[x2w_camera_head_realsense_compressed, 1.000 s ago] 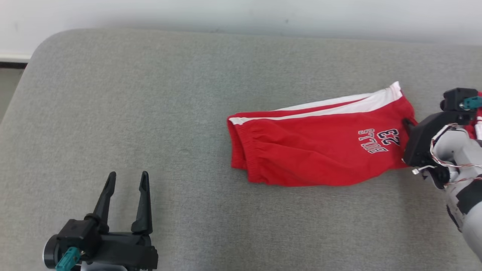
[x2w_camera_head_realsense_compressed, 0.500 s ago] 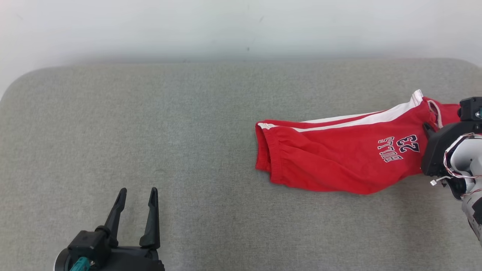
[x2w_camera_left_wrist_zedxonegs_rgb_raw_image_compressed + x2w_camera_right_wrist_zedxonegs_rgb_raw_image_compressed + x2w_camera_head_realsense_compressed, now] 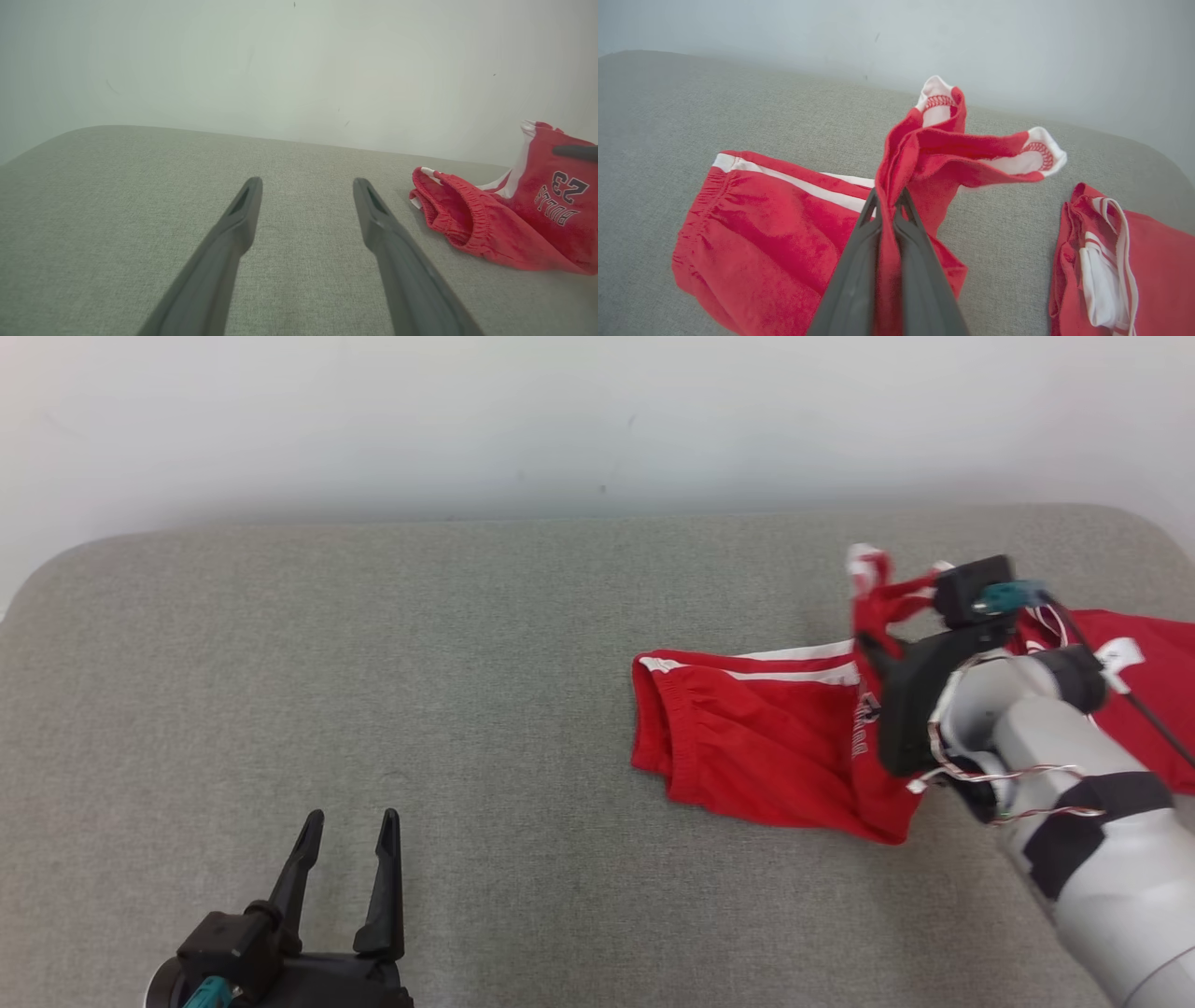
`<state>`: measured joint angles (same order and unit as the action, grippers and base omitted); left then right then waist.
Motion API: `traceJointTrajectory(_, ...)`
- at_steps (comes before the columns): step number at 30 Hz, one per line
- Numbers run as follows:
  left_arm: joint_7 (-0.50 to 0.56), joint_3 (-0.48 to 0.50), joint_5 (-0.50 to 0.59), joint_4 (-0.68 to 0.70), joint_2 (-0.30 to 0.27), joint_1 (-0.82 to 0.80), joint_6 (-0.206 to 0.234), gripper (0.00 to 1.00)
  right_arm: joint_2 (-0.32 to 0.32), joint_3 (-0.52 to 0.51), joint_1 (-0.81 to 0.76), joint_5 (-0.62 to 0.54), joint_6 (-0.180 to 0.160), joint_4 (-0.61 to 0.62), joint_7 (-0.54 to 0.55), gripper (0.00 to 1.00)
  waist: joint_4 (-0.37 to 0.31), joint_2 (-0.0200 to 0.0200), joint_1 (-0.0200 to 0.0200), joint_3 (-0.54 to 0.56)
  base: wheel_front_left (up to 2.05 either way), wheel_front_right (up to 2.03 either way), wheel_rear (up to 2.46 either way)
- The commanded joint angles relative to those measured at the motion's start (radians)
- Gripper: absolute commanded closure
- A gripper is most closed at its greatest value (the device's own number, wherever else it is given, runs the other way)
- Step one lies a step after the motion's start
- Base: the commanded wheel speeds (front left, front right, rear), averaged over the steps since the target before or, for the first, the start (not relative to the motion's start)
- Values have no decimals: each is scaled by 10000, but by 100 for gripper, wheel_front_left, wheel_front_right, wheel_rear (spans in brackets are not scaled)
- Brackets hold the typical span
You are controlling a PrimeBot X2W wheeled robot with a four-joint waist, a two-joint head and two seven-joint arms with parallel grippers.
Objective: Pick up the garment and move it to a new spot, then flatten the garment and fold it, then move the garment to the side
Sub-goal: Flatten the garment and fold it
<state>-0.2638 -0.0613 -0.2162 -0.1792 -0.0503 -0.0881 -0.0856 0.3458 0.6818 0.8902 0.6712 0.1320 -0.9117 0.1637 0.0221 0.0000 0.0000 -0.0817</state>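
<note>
The red shorts [image 3: 486, 233] carry a dark print [image 3: 563, 198] edged in a pale outline: the number "23" and the word "BULLS" set beside it. Seen from the left wrist view, both stand upside down and tilted, on the raised part of the leg at the far end from the elastic waistband [image 3: 467, 219]. In the head view a sliver of the lettering shows, equally far from the waistband, but it is too creased to read.

Right tool [image 3: 868, 639] grips raised red shorts [image 3: 747, 747] (left tool [image 3: 353, 818] spread)
</note>
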Motion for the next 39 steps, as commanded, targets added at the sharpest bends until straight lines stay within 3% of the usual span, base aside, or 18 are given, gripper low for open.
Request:
traceJointTrajectory(1,-2,-24,-36,-12,-7,-2,21,0,-124,98,-74,-53,-27,125,100,100,103,0,0,-25,0,0,0)
traceJointTrajectory(19,-2,-283,-279,-76,-5,-106,128,0,-1460,1331,-593,159,-26,533,1004,100,792,0,0,-136,0,0,0)
traceJointTrajectory(20,-2,-261,-292,-76,-5,-100,143,0,-1483,1374,-592,180,-26,526,1000,87,795,0,0,-128,0,0,0)
traceJointTrajectory(21,-2,-233,-297,-86,-5,-95,140,0,-1487,1408,-599,219,-27,515,977,19,794,0,0,-113,0,0,0)
traceJointTrajectory(22,-2,-210,-293,-101,-5,-97,126,0,-1507,1420,-626,277,-27,538,881,0,788,0,0,-89,0,0,0)
traceJointTrajectory(27,-2,-76,-246,-171,-8,-86,75,0,-1619,978,-648,1178,-26,1304,-220,0,713,0,0,44,0,0,0)
traceJointTrajectory(30,-2,-28,-251,-156,-5,-69,88,0,-1091,424,-604,1527,-26,1613,-1384,0,645,0,0,100,0,0,0)
traceJointTrajectory(37,-2,-157,-274,-90,-6,80,122,0,-157,-54,-1079,894,-26,486,-2821,0,547,0,0,157,0,0,0)
traceJointTrajectory(38,-2,-190,-295,-78,-6,86,142,0,-81,-42,-1196,789,-26,299,-2946,68,547,0,0,136,0,0,0)
traceJointTrajectory(39,-2,-212,-313,-74,-5,72,141,0,-86,17,-1309,700,-26,179,-3060,100,543,0,0,105,0,0,0)
